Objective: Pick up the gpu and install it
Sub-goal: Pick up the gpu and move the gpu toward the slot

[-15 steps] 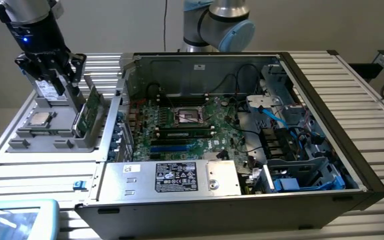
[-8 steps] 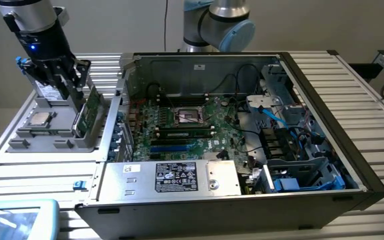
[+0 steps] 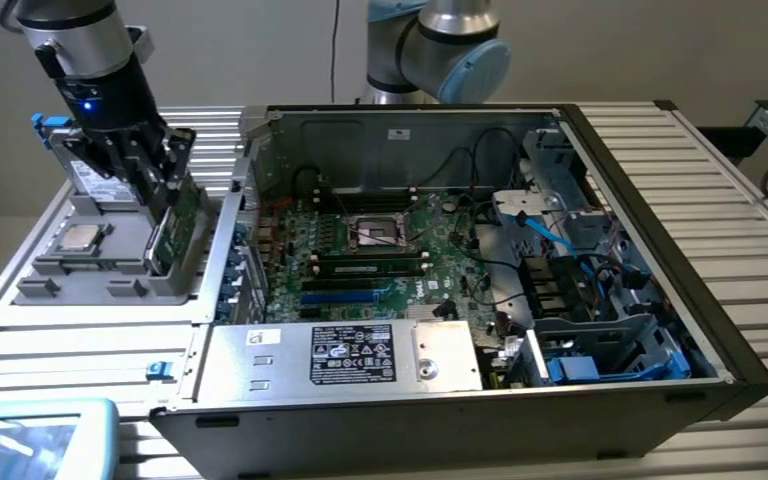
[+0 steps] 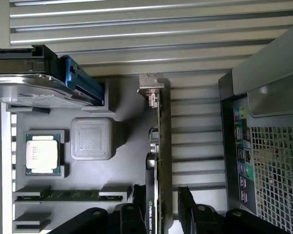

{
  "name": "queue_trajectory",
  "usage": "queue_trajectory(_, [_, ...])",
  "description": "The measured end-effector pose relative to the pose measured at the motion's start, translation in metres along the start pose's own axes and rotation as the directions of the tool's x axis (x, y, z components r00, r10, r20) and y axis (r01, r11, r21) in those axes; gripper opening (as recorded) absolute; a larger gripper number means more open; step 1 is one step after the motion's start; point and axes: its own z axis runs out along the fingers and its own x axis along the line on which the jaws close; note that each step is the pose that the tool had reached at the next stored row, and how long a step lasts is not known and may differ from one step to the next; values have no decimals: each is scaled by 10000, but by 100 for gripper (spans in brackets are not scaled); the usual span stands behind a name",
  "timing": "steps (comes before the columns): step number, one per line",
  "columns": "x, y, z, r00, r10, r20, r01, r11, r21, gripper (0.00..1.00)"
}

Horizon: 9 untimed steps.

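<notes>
The gpu (image 3: 175, 238) stands on edge in a slot of the grey holder tray (image 3: 91, 268) at the exterior view's left, beside the open computer case. In the wrist view the gpu (image 4: 159, 146) appears edge-on, a thin green card with a black cooler on one face and its silver end bracket (image 4: 151, 87) at the far end. My gripper (image 3: 157, 168) hangs right over the card and is open. In the wrist view the gripper (image 4: 162, 204) straddles the card's near end, one black finger (image 4: 139, 202) on each side, with a gap on the bracket side.
The tray (image 4: 122, 165) also holds a CPU (image 4: 41, 153), a memory stick (image 4: 68, 195), a grey block (image 4: 91, 139) and a drive with blue rails (image 4: 49, 87). The open case (image 3: 704, 330) holds the green motherboard (image 3: 357, 255), cables and a silver labelled box (image 3: 357, 355).
</notes>
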Motion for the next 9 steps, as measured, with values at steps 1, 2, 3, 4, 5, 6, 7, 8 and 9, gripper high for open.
queue_trajectory(1, [1,11,20,10000,0,0,0,10000,0,41])
queue_trajectory(2, [2,21,39,10000,0,0,0,10000,-1,41])
queue_trajectory(3, [3,29,57,10000,0,-3,0,10000,1,41])
queue_trajectory(4, [6,37,76,10000,0,-2,0,10000,0,41])
queue_trajectory(5, [10,44,94,10000,0,-3,0,10000,1,41])
queue_trajectory(6, [18,48,113,10000,0,-1,0,10000,0,41])
queue_trajectory(7, [30,51,131,10000,0,-1,0,10000,0,41])
queue_trajectory(8, [44,52,150,10000,1,-1,-1,10000,0,41])
queue_trajectory(9, [59,53,167,10000,0,-4,0,10000,1,41])
